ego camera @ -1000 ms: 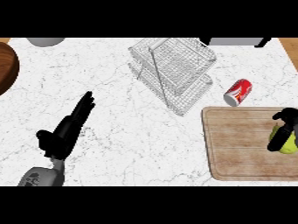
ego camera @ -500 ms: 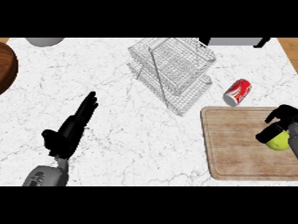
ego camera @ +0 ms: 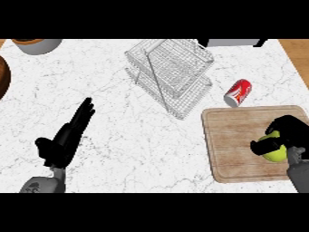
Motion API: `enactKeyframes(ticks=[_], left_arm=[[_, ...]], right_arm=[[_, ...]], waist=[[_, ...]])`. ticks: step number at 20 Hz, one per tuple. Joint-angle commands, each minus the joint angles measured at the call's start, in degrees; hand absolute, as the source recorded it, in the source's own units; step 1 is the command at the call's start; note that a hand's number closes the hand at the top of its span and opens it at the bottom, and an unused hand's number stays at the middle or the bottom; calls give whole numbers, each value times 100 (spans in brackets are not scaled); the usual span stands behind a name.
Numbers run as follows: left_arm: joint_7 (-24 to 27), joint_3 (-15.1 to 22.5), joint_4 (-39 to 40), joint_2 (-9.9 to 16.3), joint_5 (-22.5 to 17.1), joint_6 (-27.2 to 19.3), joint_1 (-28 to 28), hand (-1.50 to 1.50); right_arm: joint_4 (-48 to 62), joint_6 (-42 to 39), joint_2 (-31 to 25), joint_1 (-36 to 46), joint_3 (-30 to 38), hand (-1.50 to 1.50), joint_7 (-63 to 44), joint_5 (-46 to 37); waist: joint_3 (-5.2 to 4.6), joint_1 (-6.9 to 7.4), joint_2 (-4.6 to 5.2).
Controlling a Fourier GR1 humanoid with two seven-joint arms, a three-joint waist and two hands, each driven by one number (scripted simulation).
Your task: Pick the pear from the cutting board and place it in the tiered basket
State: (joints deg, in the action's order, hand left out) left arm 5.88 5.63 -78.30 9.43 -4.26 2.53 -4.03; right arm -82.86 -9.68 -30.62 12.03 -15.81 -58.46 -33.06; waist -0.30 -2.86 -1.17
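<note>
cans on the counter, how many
1: a red can lies on its side between the tiered basket and the cutting board. No others show.

White veined marble counter (ego camera: 117, 149), pale grained wood cutting board (ego camera: 240, 136), thin metal-wire tiered basket (ego camera: 170, 74)

right hand (ego camera: 296, 135) hides much of the pear (ego camera: 274, 154).

No words, numbers or brand names can be read anywhere. The only marking at all sits on the small red metal can (ego camera: 238, 92) lying on the white marble surface (ego camera: 117, 131) at about two o'clock — a white swirl, not legible as lettering.
</note>
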Motion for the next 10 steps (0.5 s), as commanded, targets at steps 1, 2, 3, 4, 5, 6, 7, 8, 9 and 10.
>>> enactKeyframes(ticks=[1,2,3,4,5,6,7,8,9,10], left_arm=[[45,-176,-36,193,-90,86,224,0],[-18,-151,-74,131,-74,43,29,0],[-178,-100,-72,18,-38,-84,-21,0],[-45,-110,-145,58,-95,5,232,0],[10,-86,-74,26,-37,-28,152,0],[32,-104,22,74,-12,2,117,0],[-116,-95,-158,64,-40,-32,80,0],[-98,-20,-163,61,19,-7,79,0],[-61,-67,-41,82,-13,38,81,0],[-136,78,-132,-46,62,-29,49,0]], right_arm=[[-1357,974,81,-699,-160,150,-847,-825],[-1562,1253,210,-820,-269,150,-952,-1162],[-1844,1529,444,-946,-342,150,-984,-1336],[-2173,1666,425,-933,7,150,-880,-1194],[-2470,1921,630,-1096,-105,150,-802,-1373],[-2874,1851,685,-1066,-80,150,-889,-1428],[-3144,2035,929,-948,-26,150,-753,-1376],[-3387,2068,942,-720,80,150,-864,-1618],[-3776,2017,972,-921,-52,150,-932,-1858],[-3985,2024,981,-919,-4,150,-949,-2096]], waist=[[9,-106,-34],[13,-109,-18],[16,-157,-29],[18,-125,-43],[19,-170,-34],[15,-128,-10],[23,-109,-40],[18,-50,-25],[15,-35,7],[19,14,23]])
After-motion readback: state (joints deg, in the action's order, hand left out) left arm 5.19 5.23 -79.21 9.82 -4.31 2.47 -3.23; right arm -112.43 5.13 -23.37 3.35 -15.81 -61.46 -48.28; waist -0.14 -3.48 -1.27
